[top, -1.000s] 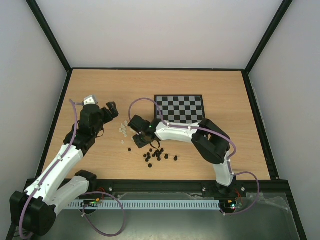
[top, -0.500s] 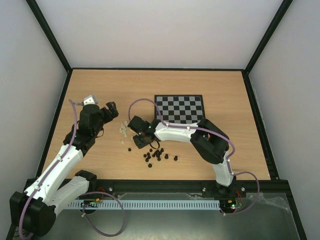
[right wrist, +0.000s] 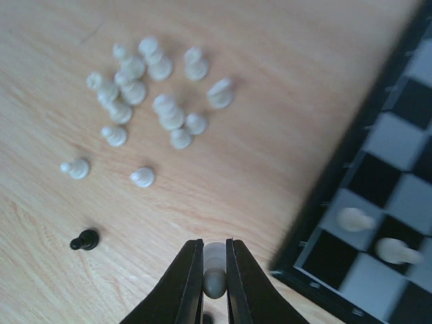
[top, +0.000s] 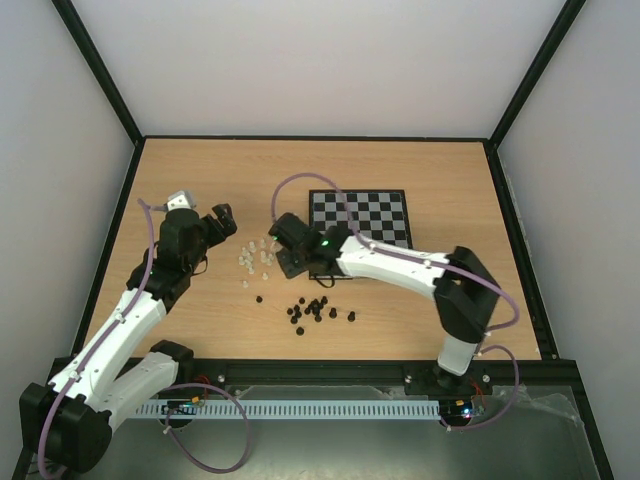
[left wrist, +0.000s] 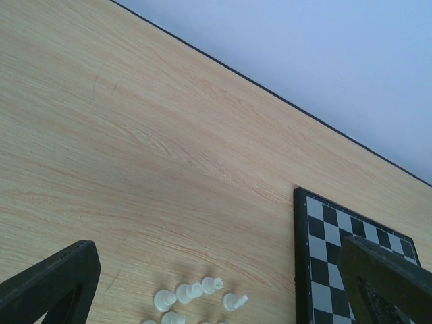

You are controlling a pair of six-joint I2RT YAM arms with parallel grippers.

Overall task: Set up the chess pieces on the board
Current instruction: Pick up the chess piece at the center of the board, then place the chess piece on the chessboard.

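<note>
Pinching a tiny cream plastic chess piece (right wrist: 214, 277) in my right gripper (right wrist: 214, 248), I hover over the wooden table (right wrist: 270, 81); the flat black-and-grey checked board (right wrist: 337, 172) lies just beside it at two o'clock.

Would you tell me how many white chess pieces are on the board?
2: one white piece near the board's corner in the right wrist view, the other beside it. Much of the board is unseen, so more may be hidden.
</note>
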